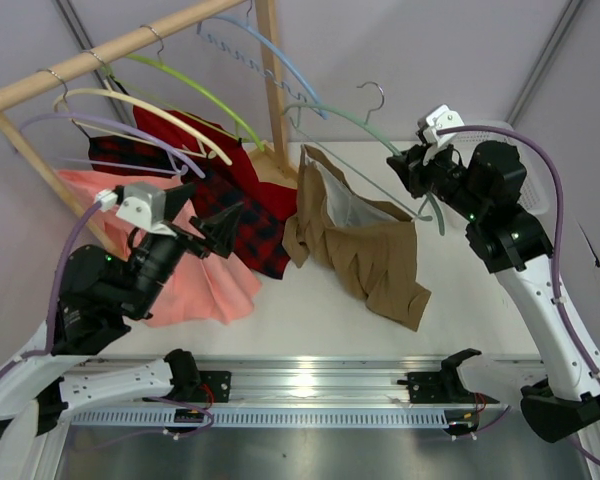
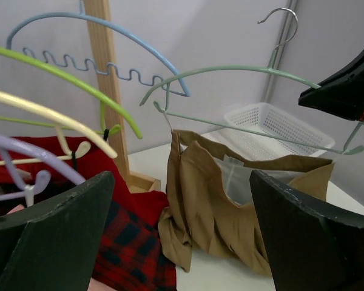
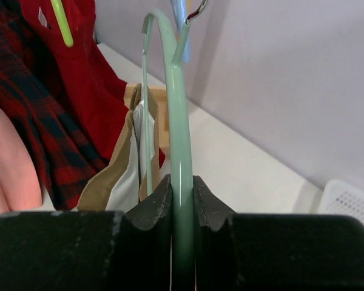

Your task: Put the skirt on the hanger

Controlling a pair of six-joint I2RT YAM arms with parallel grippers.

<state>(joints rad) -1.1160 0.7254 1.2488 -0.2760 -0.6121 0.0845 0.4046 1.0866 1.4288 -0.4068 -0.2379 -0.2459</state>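
The right fingers (image 3: 148,209) are clamped on the arch of the thin pale sage-green plastic hanger (image 3: 177,121), holding it above the white surface (image 1: 310,320) near its far edge. The soft tan-brown fabric skirt (image 1: 365,250) hangs by both waistband corners from the hanger's two ends, with its hem slumped on the surface. The left fingers (image 2: 54,236) stand wide apart and empty near the red-and-black plaid skirt (image 1: 250,240).

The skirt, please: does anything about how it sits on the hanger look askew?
No. The skirt hangs from both ends of the hanger, though its middle sags open, and its lower part lies crumpled on the table.
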